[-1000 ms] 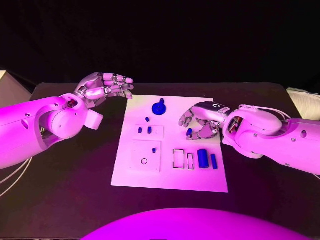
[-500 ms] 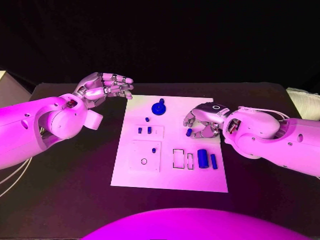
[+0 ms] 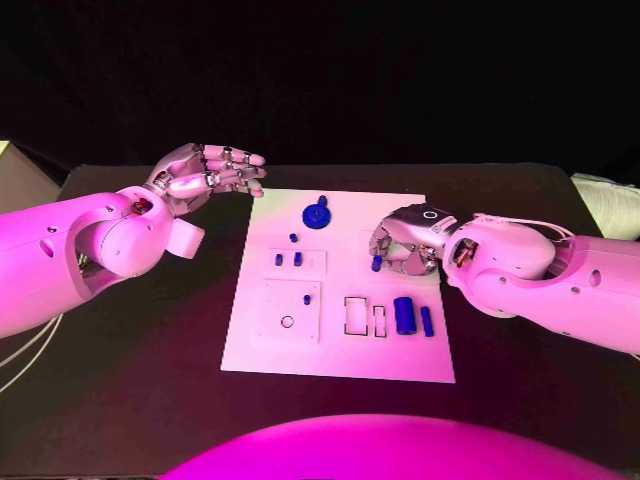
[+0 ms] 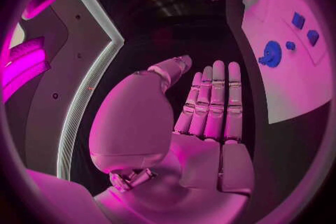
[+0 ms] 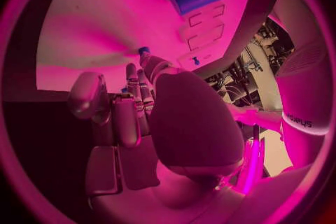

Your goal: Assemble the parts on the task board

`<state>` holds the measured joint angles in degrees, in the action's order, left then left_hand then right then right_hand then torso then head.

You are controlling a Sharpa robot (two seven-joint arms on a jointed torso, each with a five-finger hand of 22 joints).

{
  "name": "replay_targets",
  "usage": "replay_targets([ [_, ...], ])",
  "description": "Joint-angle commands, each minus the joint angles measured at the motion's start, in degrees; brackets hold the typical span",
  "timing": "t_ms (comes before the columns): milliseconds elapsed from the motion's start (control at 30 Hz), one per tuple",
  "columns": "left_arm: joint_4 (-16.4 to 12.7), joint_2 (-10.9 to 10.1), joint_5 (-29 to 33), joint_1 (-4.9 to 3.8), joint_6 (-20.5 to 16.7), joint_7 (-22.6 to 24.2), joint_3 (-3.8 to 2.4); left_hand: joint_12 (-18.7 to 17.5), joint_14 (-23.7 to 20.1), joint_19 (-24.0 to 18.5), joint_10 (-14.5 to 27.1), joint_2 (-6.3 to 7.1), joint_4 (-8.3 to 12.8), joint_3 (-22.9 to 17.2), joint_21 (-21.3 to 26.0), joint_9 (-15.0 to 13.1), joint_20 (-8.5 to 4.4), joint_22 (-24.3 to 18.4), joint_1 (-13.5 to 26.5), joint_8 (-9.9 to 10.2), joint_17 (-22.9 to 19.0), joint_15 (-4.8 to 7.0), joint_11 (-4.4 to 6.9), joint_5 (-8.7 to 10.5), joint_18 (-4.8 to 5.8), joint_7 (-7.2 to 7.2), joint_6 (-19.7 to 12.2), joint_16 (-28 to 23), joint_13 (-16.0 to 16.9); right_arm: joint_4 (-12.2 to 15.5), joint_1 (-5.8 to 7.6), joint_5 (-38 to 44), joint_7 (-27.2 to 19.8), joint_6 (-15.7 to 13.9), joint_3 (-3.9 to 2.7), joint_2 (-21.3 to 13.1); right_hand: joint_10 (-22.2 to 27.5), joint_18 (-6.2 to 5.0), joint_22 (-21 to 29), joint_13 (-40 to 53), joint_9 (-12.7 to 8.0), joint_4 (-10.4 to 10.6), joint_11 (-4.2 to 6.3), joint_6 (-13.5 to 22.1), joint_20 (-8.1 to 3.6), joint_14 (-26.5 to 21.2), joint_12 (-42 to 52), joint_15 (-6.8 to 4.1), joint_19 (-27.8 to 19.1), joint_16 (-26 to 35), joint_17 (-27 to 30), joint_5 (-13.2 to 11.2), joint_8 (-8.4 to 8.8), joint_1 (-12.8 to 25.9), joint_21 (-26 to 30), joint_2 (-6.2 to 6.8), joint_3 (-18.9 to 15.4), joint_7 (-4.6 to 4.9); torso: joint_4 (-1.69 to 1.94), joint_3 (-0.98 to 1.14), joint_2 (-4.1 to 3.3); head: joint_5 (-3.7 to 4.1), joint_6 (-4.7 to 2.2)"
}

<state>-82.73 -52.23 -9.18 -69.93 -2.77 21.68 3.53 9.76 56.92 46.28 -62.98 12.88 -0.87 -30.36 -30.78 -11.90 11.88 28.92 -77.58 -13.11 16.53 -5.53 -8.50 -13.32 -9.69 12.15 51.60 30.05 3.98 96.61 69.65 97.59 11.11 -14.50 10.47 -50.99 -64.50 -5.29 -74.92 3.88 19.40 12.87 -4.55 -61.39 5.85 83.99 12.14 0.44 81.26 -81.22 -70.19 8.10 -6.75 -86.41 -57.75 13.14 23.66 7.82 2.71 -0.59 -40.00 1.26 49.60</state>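
Note:
The white task board (image 3: pixel 335 345) lies mid-table. My right hand (image 3: pixel 407 245) hovers over the board's right side and pinches a small blue peg (image 3: pixel 376 263) at its fingertips; the peg's tip (image 5: pixel 143 50) also shows in the right wrist view. My left hand (image 3: pixel 205 172) hangs above the table beside the board's far left corner, fingers stretched out and holding nothing. On the board are a round blue knob (image 3: pixel 317 215), a single peg (image 3: pixel 293 238), two small pegs (image 3: pixel 289 259), a peg in the square plate (image 3: pixel 307 298), a thick blue cylinder (image 3: pixel 404 311) and a slim one (image 3: pixel 427 321).
Two rectangular slots (image 3: pixel 365 317) sit left of the thick cylinder, and a round hole (image 3: pixel 287 322) is in the square plate. A pale object (image 3: pixel 623 205) lies at the table's right edge. A pale box (image 3: pixel 0 175) stands past the left edge.
My right hand has drawn its fingers closer around the small peg and shifted slightly left. The left hand has stayed put.

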Motion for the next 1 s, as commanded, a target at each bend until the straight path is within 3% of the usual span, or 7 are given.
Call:
replay_targets([
  [33,-0.1,0.1,0.4,-0.03,0.7,0.4,-0.03,-0.4,0.3,0.5,0.1,0.12,0.0,0.4,0.1,0.1,-0.04,-0.1,-0.5,0.2,0.1,-0.14,-0.27,0.23,-0.57,0.32,-0.2,-0.2,0.0,0.2,-0.09,0.0,0.0,0.4,0.01,0.1,-0.9,-0.02,-7.0,0.0,0.1,0.2,0.12,-0.7,-0.16,2.1,0.1,-0.55,0.4,-0.4,-0.2,-0.3,-0.37,0.2,-0.4,0.74,1.1,-0.05,0.02,-0.02,0.02,0.02,0.09],
  [367,-0.1,0.0,0.4,-0.03,0.6,0.4,-0.03,-0.4,0.4,0.5,0.1,0.03,-0.1,0.5,0.2,0.1,-0.04,-0.1,-0.6,0.2,0.1,-0.13,-0.25,0.21,-0.58,0.31,-0.2,-0.3,0.1,0.5,-0.16,-1.7,-0.2,0.5,0.03,0.3,-1.7,0.08,-7.3,0.0,0.3,0.4,0.20,-0.8,-0.29,2.1,-0.5,-0.65,0.6,-0.5,-0.3,-0.5,-0.42,1.2,-0.9,1.78,2.4,-0.02,-0.01,0.00,-0.01,0.05,0.22],
  [667,-0.1,0.0,0.4,-0.03,0.6,0.4,-0.03,-0.4,0.4,0.5,0.1,0.03,-0.1,0.5,0.2,0.1,-0.04,-0.1,-0.6,0.2,0.1,-0.13,-0.25,0.21,-0.58,0.31,-0.2,-0.3,0.1,0.6,-0.18,-2.1,-0.1,0.1,0.04,0.4,-1.3,0.17,-7.6,0.0,0.1,0.5,-0.12,1.0,-0.14,2.0,-1.6,-0.39,0.7,-0.5,0.0,-0.3,0.53,2.8,-1.2,3.38,2.6,0.27,0.00,0.01,0.01,0.05,0.27],
  [900,-0.1,0.0,0.4,-0.03,0.5,0.4,-0.03,-0.4,0.4,0.5,0.1,0.03,-0.1,0.5,0.2,0.1,-0.04,-0.1,-0.6,0.2,0.1,-0.13,-0.25,0.21,-0.58,0.31,-0.2,-0.3,0.1,0.7,-0.19,-2.1,0.0,-0.3,0.04,0.5,-1.3,0.18,-7.6,0.1,0.0,0.4,-0.10,1.8,-0.10,2.0,-1.8,-0.38,0.8,-0.6,-0.1,0.0,0.92,3.2,-1.3,3.49,2.2,0.26,-0.02,0.01,-0.01,0.04,0.25],
  [1000,-0.1,-0.1,0.4,-0.03,0.5,0.4,-0.03,-0.4,0.4,0.5,0.1,0.03,-0.1,0.5,0.2,0.1,-0.04,-0.1,-0.6,0.2,0.1,-0.13,-0.25,0.21,-0.58,0.31,-0.2,-0.3,0.1,0.8,-0.19,-2.1,0.1,-0.3,0.04,0.5,-2.9,0.20,-7.8,0.4,0.5,-0.3,0.22,0.0,-0.24,2.1,-1.4,-0.69,0.9,-0.7,-0.3,-0.5,-0.10,2.3,-1.7,2.23,3.7,0.01,0.00,0.00,-0.01,0.04,0.25],
])
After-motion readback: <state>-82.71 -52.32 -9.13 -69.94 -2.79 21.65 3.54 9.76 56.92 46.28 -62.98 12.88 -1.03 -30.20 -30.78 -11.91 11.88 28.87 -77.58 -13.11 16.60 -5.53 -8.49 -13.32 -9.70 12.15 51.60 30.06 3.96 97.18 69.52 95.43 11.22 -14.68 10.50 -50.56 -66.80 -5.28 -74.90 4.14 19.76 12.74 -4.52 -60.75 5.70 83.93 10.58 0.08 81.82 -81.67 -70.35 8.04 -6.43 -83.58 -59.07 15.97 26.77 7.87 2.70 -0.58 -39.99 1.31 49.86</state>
